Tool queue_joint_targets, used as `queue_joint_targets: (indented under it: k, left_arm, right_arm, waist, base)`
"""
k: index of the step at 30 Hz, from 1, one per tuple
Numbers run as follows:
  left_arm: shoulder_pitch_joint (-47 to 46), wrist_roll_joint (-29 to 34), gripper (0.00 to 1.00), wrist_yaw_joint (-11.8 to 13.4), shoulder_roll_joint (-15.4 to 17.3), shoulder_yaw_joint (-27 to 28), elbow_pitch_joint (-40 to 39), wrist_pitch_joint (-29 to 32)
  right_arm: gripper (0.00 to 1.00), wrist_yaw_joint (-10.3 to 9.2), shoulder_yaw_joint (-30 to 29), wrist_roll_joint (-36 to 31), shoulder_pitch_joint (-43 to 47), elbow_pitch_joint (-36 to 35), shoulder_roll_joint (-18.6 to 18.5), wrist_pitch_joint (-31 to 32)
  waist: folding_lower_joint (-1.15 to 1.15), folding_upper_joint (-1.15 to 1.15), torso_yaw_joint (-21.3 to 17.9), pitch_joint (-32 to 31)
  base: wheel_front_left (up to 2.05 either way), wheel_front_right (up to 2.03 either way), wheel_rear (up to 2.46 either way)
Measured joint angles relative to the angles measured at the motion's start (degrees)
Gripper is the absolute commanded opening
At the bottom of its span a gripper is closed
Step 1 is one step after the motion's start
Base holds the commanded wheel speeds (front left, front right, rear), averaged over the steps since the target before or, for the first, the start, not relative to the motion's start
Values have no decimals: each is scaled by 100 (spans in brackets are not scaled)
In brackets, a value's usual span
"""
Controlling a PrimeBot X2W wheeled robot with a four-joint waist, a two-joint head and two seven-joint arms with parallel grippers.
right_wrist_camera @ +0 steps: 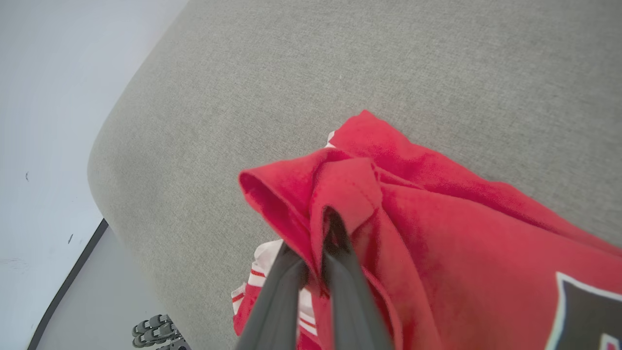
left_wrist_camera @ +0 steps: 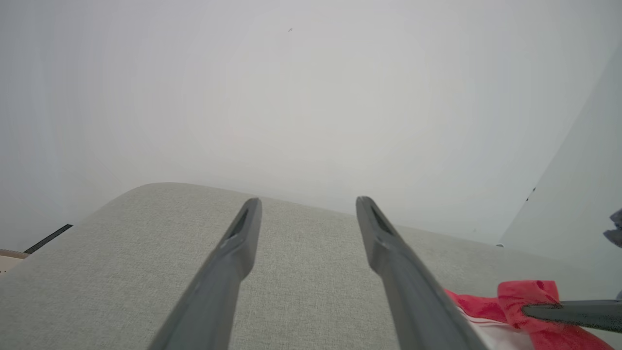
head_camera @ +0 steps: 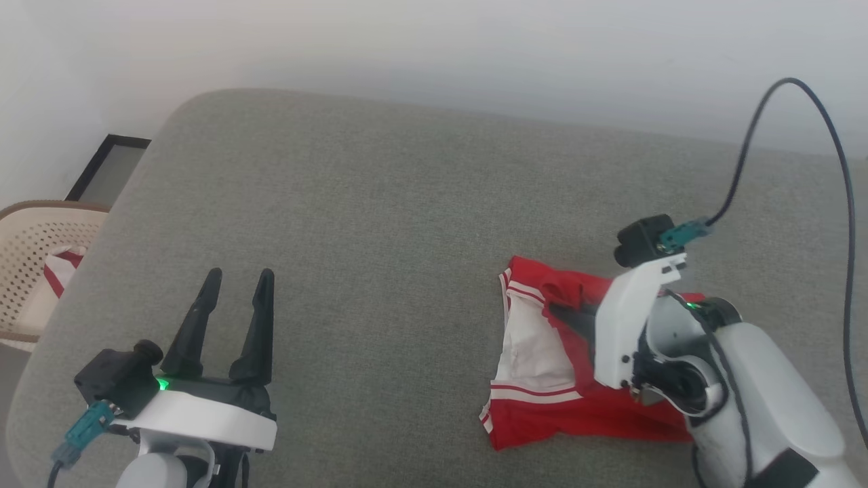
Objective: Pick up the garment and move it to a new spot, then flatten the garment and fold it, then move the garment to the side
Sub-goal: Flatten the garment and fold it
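garment [head_camera: 576, 417] lower right of head view, flat and partly folded on grey cushion [head_camera: 380, 203]. right gripper [head_camera: 557, 310] clenched on tented red fold. left gripper [head_camera: 241, 278] lower left, spread wide, empty. step, likely: folding the garment. next: lay pinched fold down and let go.

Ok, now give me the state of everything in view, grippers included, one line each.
garment, flat and partly folded on the grey cushion, one red fold pinched up
right gripper, shut on that fold of the garment
left gripper, open, holding nothing, apart from the garment
basket, upright beside the cushion, with a red-and-white cloth inside
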Motion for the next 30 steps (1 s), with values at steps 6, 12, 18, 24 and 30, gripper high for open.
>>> queue_joint_targets:
  k: [6, 12, 18, 24, 30]
  left_arm:
    - [-38, -13, 100, 0, -2, 13, 40, 0]
    - [20, -29, 100, 0, 20, 177, 27, 0]
    - [130, -27, 100, 0, 51, 324, -24, 0]
    - [239, -29, 100, 0, 124, 469, -67, 0]
    - [446, 8, 100, 0, 170, 645, -107, 0]
  right_arm:
    - [100, 0, 328, -80, -294, 502, 81, -419]
    - [100, 0, 510, 203, -415, 570, -73, -641]
    - [100, 0, 434, 314, -415, 287, -412, -1017]
    - [100, 0, 204, 179, -272, -11, -781, -1760]
    - [100, 0, -22, -75, 93, -157, -1073, -2713]
  waist:
    - [0, 0, 33, 13]
    - [0, 0, -124, -36]
    - [0, 0, -389, -86]
    - [0, 0, -712, -140]
    - [0, 0, -1062, -228]
  base:
    - [0, 0, 0]
    - [0, 0, 0]
    - [0, 0, 0]
    - [0, 0, 0]
    - [0, 0, 0]
